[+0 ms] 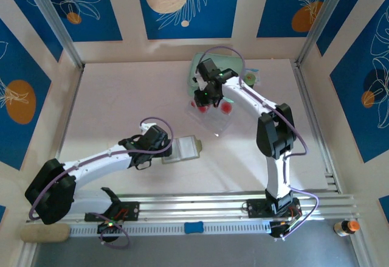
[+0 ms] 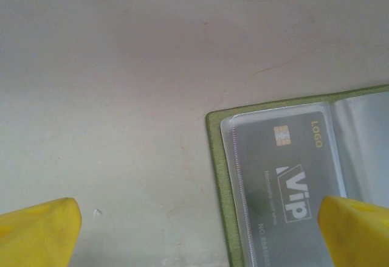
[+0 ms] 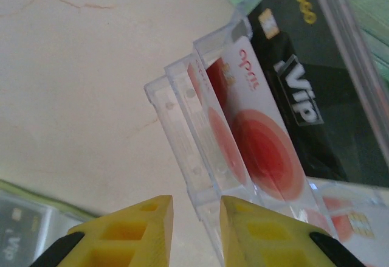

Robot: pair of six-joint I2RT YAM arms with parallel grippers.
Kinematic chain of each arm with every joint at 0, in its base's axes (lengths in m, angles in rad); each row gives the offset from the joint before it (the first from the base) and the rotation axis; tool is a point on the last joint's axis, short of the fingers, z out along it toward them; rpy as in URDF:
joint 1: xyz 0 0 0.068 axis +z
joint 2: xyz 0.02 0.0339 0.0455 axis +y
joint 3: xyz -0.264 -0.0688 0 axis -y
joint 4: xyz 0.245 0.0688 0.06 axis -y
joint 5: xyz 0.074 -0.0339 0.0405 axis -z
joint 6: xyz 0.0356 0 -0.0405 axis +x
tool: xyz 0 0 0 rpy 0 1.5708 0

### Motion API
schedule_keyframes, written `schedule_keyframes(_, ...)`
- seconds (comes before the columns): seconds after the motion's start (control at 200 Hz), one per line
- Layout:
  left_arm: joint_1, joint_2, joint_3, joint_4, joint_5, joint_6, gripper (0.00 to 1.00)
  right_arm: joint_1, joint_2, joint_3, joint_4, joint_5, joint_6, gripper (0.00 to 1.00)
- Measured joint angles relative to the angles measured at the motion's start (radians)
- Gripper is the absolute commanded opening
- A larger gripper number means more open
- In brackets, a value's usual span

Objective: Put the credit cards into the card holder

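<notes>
The card holder (image 1: 188,148) lies open on the table, olive-edged (image 2: 221,176), with a grey VIP card (image 2: 292,176) in its clear pocket. My left gripper (image 1: 169,148) hovers at its left edge, open wide (image 2: 199,212), nothing between the fingers. The credit cards (image 3: 261,139), pale with red circles, stand in the slots of a clear plastic tray (image 3: 176,112) beside a black VIP card (image 3: 304,90). My right gripper (image 1: 205,99) is over that tray. Its jaws (image 3: 196,205) are a little apart with the tray's clear end wall in the gap and table showing beside the left finger.
A mint-green case (image 1: 197,64) lies behind the tray. An aluminium rail (image 1: 200,206) runs along the near edge, with an orange-capped bottle (image 1: 346,226) at its right end. Panelled walls close the table on three sides. A corner of the card holder (image 3: 24,224) shows at the lower left.
</notes>
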Motion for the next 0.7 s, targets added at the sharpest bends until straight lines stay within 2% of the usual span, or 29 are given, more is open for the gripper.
schedule_keyframes(0.32, 0.005, 0.000, 0.000, 0.000, 0.009, 0.000, 1.00, 0.019, 0.110, 0.140, -0.043, 0.127, -0.053, 0.24)
schedule_keyframes(0.7, 0.007, 0.000, 0.000, 0.000, 0.011, 0.000, 1.00, 0.029, 0.192, 0.194, -0.059, 0.181, -0.089, 0.21)
